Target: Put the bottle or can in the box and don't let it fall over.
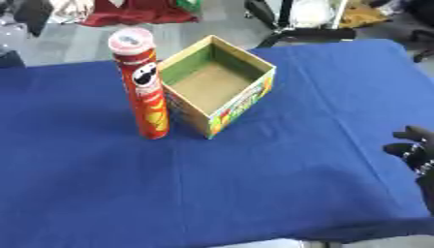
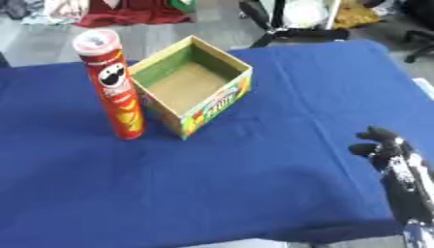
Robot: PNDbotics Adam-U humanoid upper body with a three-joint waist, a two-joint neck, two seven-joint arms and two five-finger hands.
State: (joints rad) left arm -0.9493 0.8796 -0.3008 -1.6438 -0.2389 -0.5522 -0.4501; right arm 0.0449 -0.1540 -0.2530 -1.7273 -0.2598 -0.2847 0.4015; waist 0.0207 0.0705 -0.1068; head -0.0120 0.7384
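A tall red crisp can [image 1: 142, 87] with a pale lid stands upright on the blue tablecloth [image 1: 254, 184], just left of an open cardboard box [image 1: 219, 85]. The box is empty, with a green inner wall and colourful print on its outside. The can's base almost touches the box's near-left side. My right hand [image 2: 386, 147] shows at the right edge, black, fingers relaxed and holding nothing, well away from both can and box. The left hand is partly in view at the top left corner.
The table's front edge [image 1: 254, 241] runs along the bottom. Beyond the far edge lie red cloth [image 1: 135, 14], chair legs [image 1: 280, 29] and clutter on the floor.
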